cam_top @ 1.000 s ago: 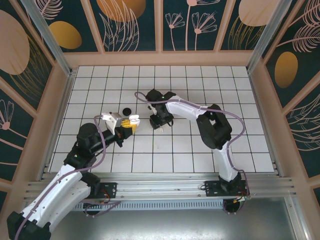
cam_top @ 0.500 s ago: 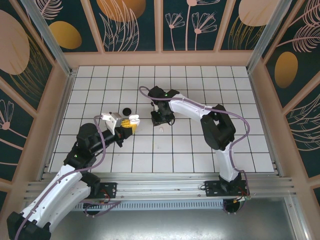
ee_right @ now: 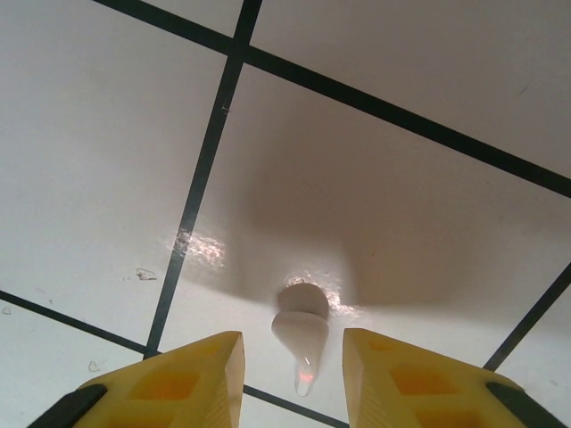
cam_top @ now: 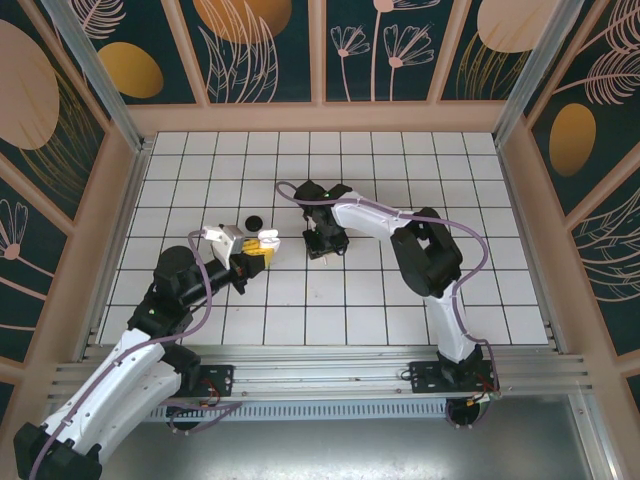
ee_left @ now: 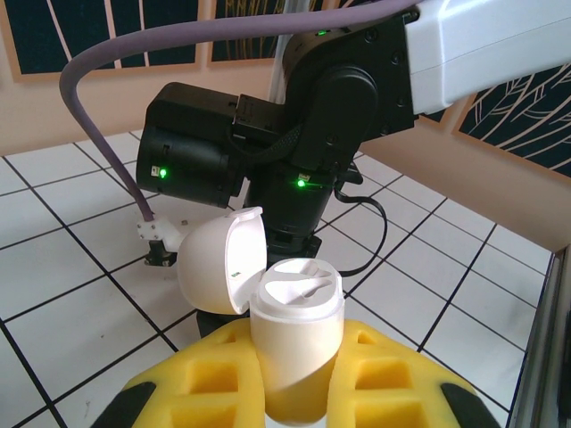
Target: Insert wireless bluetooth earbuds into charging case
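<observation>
Descent of the right gripper (ee_right: 291,349) onto a white earbud (ee_right: 302,332) is noted: jaws are narrowed yet apart astride it, lower centre; pickup is judged imminent. The open charging case (ee_left: 294,308) is clamped by the left gripper (ee_left: 294,392).

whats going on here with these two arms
The left gripper holds a white charging case upright, with its lid flipped open. The right gripper is low over the tiled floor, one finger on each side of a white earbud lying there. A gap shows on both sides, so it is not yet gripped.
</observation>
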Robot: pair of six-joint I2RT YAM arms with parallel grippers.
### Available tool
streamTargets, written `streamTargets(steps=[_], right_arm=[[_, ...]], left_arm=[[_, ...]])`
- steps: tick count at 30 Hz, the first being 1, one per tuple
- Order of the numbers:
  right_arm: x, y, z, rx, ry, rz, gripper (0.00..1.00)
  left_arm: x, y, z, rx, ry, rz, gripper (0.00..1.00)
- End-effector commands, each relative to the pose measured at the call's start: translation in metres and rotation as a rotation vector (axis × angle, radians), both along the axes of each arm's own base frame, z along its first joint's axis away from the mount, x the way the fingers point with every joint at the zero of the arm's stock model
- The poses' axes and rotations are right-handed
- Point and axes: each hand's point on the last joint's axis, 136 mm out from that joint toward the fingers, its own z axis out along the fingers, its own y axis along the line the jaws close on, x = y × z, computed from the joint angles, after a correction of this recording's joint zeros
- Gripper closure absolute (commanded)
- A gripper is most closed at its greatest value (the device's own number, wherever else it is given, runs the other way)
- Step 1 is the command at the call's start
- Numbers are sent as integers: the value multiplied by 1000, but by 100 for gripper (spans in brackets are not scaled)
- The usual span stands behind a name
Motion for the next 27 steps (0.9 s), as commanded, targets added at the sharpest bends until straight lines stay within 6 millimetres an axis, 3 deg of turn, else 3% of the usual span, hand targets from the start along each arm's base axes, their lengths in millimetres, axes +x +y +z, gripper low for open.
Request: streamTargets(steps=[1,19,22,27], right_arm=[[-9,-4,-13,-44,42,10,66],[-9,-6,-22,-85,44,29,78],[-6,-2,-14,-55,15,27,80],[11,9,27,76,-96,1,85]], left_arm=[[0,-2,4,-11,-15,-5,100],[0,-3,2,-8,-5,-12,100],[-3,-6,1,-14,-1,-40,100],[-7,-10,6,-43,-32,-74,100]])
